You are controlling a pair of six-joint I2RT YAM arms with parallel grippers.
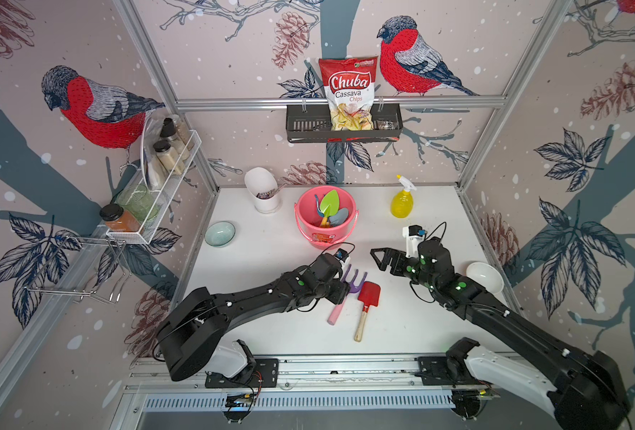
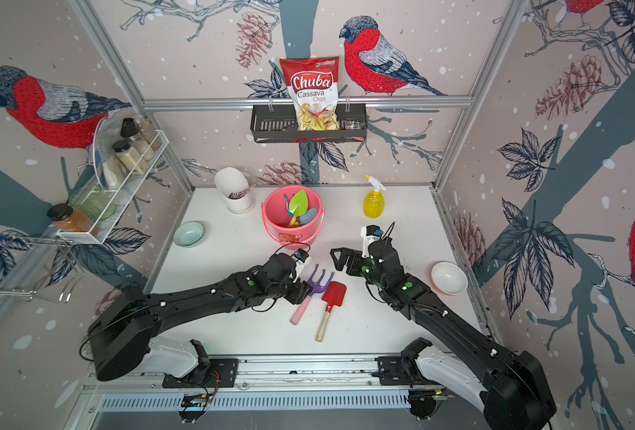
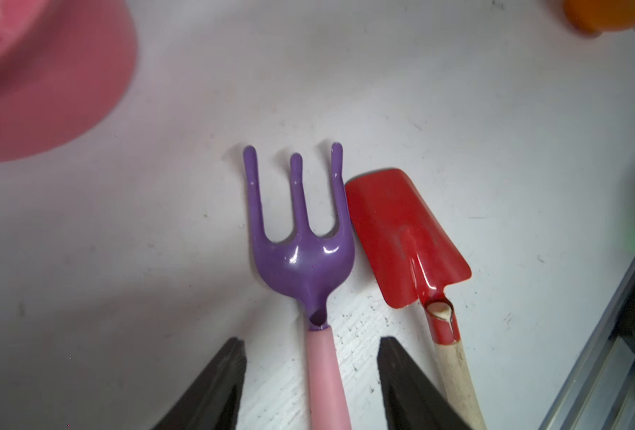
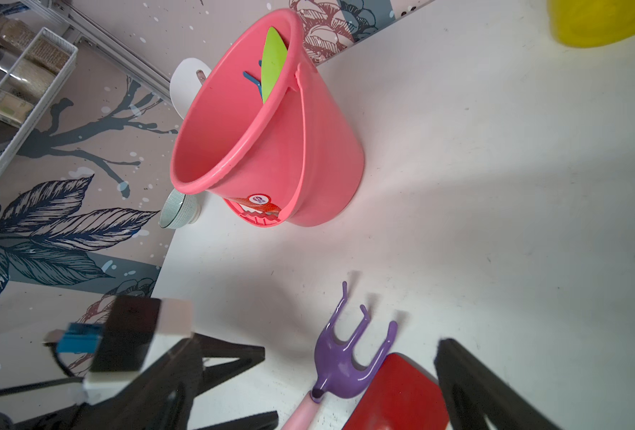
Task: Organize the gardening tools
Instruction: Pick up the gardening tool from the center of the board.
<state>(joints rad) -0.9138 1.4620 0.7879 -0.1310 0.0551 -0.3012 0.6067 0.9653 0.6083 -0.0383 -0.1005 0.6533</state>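
A purple fork (image 1: 351,284) (image 3: 301,253) with a pink handle lies on the white table beside a red square shovel (image 1: 368,294) (image 3: 405,238) with a wooden handle. My left gripper (image 3: 312,340) is lowered over the pink handle, one finger on each side, with a gap showing on both sides. My right gripper (image 1: 377,259) hovers open to the right of the two tools, holding nothing. A pink bucket (image 1: 325,231) (image 4: 308,156) stands behind them. It holds a green spade (image 1: 330,203), a light-blue trowel (image 1: 340,216) and a blue fork (image 1: 318,206) with a yellow handle.
A yellow spray bottle (image 1: 402,203) stands at the back right. A white bowl (image 1: 485,277) sits by the right arm and a pale-green bowl (image 1: 220,233) at the left. A white cup (image 1: 262,190) stands near the bucket. Racks hang on the walls.
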